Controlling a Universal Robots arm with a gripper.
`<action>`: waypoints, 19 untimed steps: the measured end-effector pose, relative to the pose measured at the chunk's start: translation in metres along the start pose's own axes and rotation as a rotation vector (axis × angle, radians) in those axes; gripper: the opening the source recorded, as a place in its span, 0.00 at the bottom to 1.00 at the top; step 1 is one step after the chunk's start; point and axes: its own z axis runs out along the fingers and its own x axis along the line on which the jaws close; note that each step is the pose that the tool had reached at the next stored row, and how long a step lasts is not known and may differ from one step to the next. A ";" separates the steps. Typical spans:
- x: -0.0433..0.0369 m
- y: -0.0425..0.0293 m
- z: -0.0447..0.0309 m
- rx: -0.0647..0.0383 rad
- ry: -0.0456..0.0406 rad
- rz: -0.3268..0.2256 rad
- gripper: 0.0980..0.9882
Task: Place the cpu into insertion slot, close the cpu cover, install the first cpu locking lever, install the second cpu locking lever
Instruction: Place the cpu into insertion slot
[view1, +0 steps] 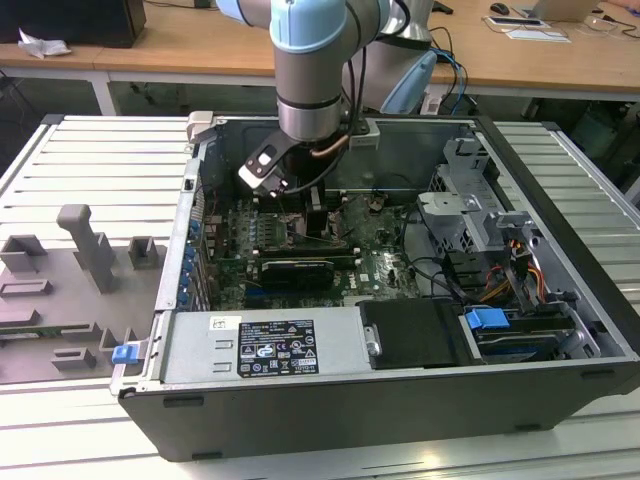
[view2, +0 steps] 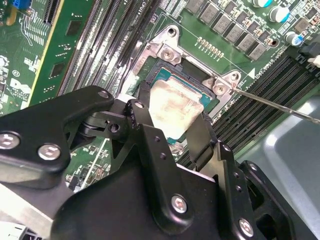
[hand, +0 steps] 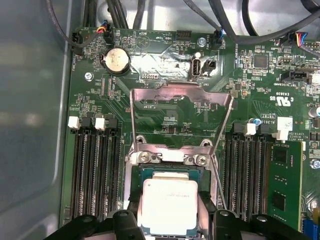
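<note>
— Place of the cpu (hand: 170, 205), please?

— Down in the far part of the open case (view1: 400, 420), toward the exterior view's left of its middle, at the insertion slot (view2: 196, 74). Held there by the pincer (view2: 171, 112), closed on two opposite edges of the chip, with the fingers (view2: 200, 135) one on each side. Could not tell whether seated fully or hung a little above the contacts.

— And pointed which way?

— Lay flat, pale metal top turned up. Square, so no real long axis to speak of. Seemed to have its edges about parallel to the slot rim and to the long memory slots (hand: 95, 170) on both sides. Showed no clear tilt in both wrist views.

— And the cpu cover (hand: 150, 95)?

— Stood open, swung back from its hinge at the slot edge away from the pincer. Not yet closed. Same for the thin lever rod (view2: 272, 102): free, slanting just beside one finger.

— The dangers from there?

— Judged three, as opinion only. First, could have been released while slightly shifted or turned; then would have pressed wrongly on the fine contacts and bent them. Second, could have been dragged sideways at opening, by a finger that stuck to an edge. Third, could have caught the lever rod with the finger next to it, or knocked the open cover down on the pincer before withdrawal.
</note>
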 end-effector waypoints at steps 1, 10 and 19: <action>-0.0006 0.0000 0.0004 0.000 -0.0004 0.000 0.48; -0.0008 -0.0004 0.0023 0.001 -0.0090 -0.001 0.48; -0.0004 -0.0003 0.0030 0.000 -0.0086 -0.001 0.57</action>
